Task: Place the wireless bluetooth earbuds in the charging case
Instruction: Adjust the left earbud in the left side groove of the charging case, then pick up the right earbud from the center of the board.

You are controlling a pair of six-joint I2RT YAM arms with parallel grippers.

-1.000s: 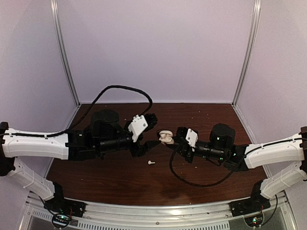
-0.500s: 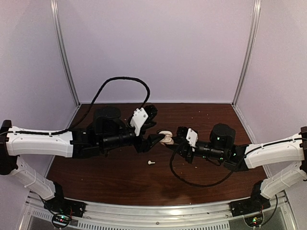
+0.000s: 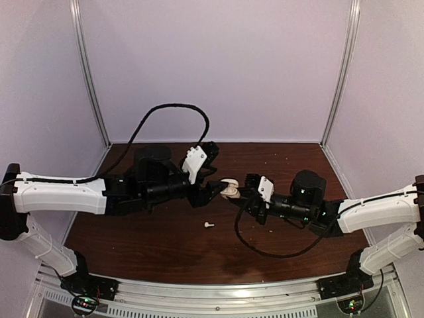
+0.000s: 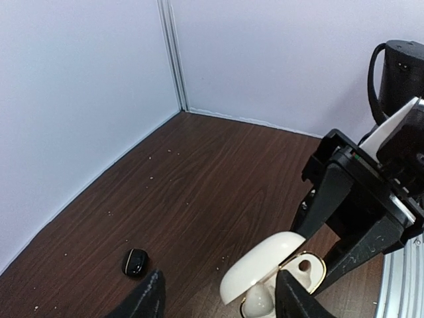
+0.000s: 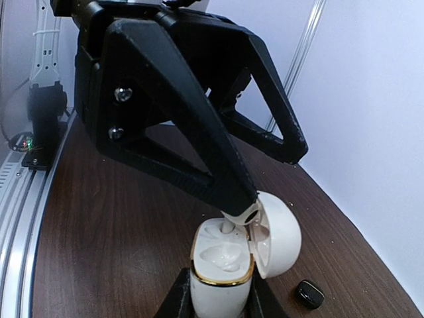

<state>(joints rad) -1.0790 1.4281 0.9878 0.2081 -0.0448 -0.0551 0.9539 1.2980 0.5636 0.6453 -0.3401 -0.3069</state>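
Note:
My right gripper (image 3: 238,195) is shut on the white charging case (image 3: 230,190) and holds it upright above the table with its lid open (image 5: 222,278). My left gripper (image 3: 215,188) is open, its jaws wide apart. One fingertip (image 5: 242,195) rests on a white earbud (image 5: 246,213) whose stem enters the case's far slot. In the left wrist view that earbud (image 4: 260,301) sits at the case mouth (image 4: 306,268) beside the raised lid. The near slot looks empty. Another white earbud (image 3: 208,224) lies on the table below the grippers. One closed black case (image 4: 136,262) lies on the table, and it also shows in the right wrist view (image 5: 309,293).
The brown wooden table (image 3: 165,245) is walled by pale panels at the back and sides (image 3: 218,66). A black cable (image 3: 175,109) loops above the left arm, and another (image 3: 265,252) hangs under the right arm. Small crumbs dot the far tabletop.
My left arm has moved right and slightly back, bringing its fingertip onto the case mouth. The right gripper and the case have stayed nearly still. The loose white earbud has not moved.

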